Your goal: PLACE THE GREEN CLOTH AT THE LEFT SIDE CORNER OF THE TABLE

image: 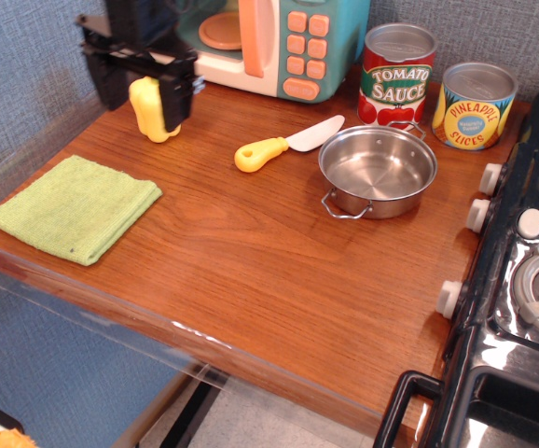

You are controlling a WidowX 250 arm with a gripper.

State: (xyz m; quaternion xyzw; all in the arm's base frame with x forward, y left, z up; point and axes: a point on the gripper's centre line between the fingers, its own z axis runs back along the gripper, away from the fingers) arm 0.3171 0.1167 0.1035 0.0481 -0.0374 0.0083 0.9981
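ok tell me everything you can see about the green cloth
The green cloth is a light yellow-green square of terry-like fabric, apparently folded, with a tiny dark speck near its front edge. It lies flat at the front left corner of the table, roughly in line with the edges. Nothing touches it but the tabletop.
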